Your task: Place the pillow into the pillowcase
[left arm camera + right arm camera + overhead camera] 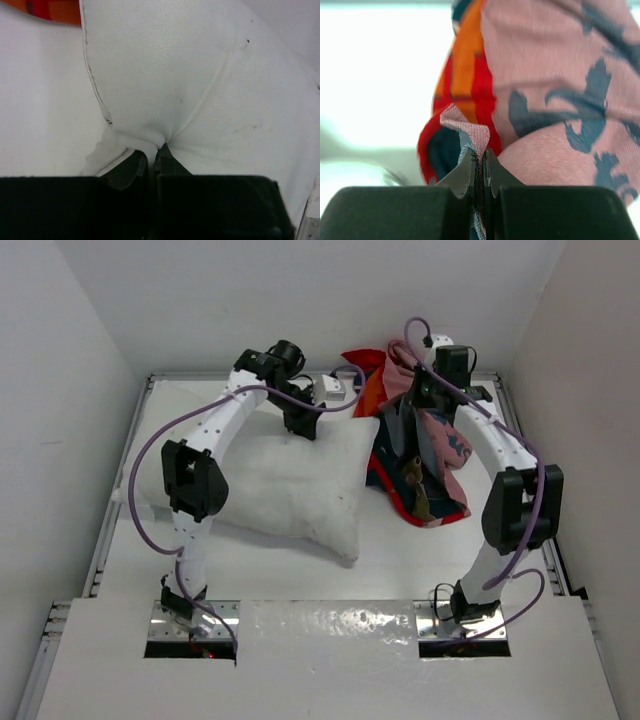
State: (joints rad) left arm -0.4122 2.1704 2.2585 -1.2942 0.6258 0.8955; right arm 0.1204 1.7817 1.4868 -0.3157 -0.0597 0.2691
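The plump white pillow (290,480) lies across the middle of the table. My left gripper (302,427) is at its far edge, shut on a pinch of the pillow's white cover (150,142). The red pillowcase (425,455) hangs bunched to the right of the pillow, with its faded pink inside and dark blue print showing. My right gripper (428,390) holds it up from above, shut on a fold of the pillowcase fabric (477,137). The pillowcase's lower end touches the table beside the pillow's right edge.
White walls enclose the table on the left, right and back. A small white block (333,392) sits on my left arm's wrist. Purple cables loop off both arms. The arm bases stand at the near edge.
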